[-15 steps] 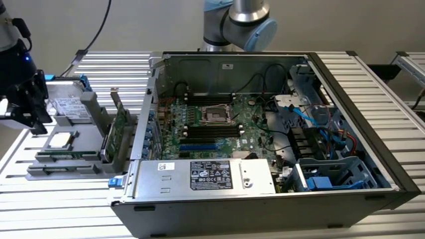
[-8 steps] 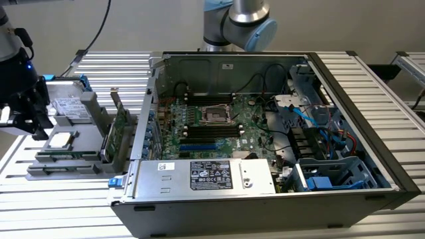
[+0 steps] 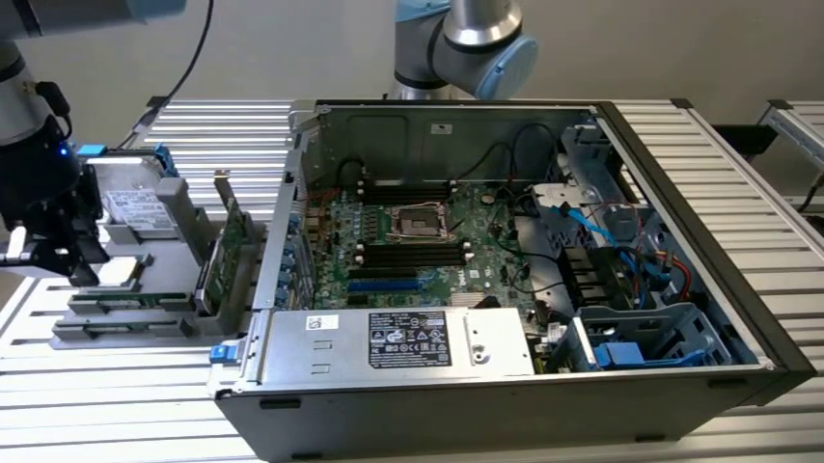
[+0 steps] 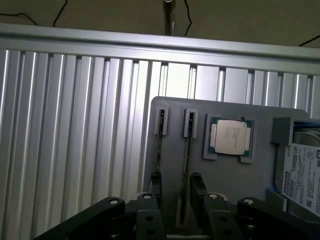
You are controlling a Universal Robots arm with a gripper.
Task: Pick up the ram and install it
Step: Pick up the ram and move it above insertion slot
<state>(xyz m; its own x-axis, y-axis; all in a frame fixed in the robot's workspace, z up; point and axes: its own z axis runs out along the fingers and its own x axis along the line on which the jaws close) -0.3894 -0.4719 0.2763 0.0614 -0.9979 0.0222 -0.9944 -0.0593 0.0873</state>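
Two ram sticks stand on edge in slots of a grey tray. One ram stick runs between my gripper's open fingers; the other ram stick ends by the left finger. No finger touches a stick. In the exterior view my gripper hangs over the tray's end at the exterior view's left, just above the ram. The motherboard's black memory slots lie inside the open computer case.
On the tray also sit a processor chip, a silver hard drive with blue clips and an upright green expansion card. A power supply fills the case's front. Cables and drive cages crowd the exterior view's right.
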